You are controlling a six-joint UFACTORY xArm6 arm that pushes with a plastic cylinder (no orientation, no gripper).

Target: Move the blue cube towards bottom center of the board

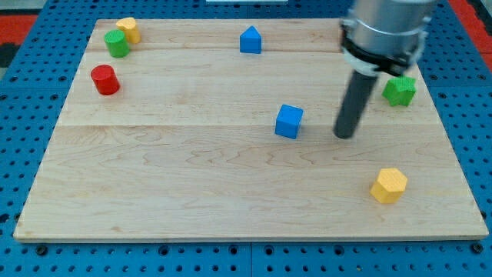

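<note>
Right now my tip sits just to the view's right of the blue cube, not touching, near desk centre. Tool's a plain rod w/ no jaws, so open/closed can't be told.

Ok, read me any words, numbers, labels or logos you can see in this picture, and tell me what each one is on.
None can be read: there is no text on the wooden board, on the blue cube, on the other blocks, or on my tip and the arm above it.
</note>
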